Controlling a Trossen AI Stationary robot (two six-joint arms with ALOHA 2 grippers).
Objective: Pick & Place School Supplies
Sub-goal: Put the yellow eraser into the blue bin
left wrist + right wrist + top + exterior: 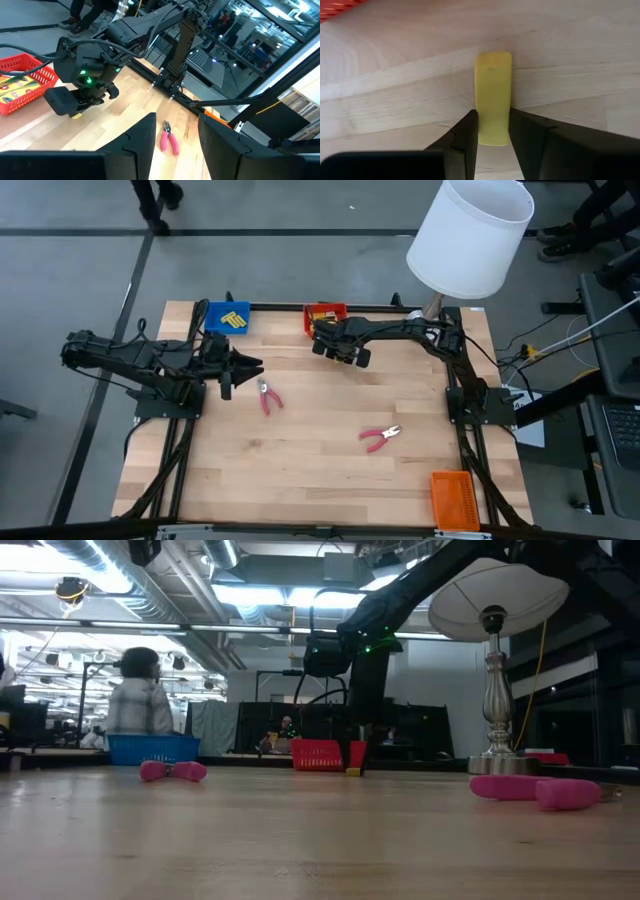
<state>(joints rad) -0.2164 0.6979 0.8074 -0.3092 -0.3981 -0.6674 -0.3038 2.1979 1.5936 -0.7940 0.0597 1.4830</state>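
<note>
A short yellow stick lies on the wooden table just in front of the red tray, and my right gripper points down with its fingers closed on it. Two pink-handled pliers lie loose on the table, one near my left gripper and one toward the middle. Yellow packets lie in the blue tray. My left gripper hovers open at the table's left, holding nothing. My right gripper pinches the yellow stick by its two long sides near one end between its two fingers. The fingers come from above, pointing down, and lie across the stick. The rest of the stick reaches out past the fingertips over the table; I cannot tell whether it is lifted clear.
A white-shaded lamp stands at the far right corner, above the right arm. An orange tray sits at the near right corner. The red tray holds yellow packets. A person shows beyond the far edge.
</note>
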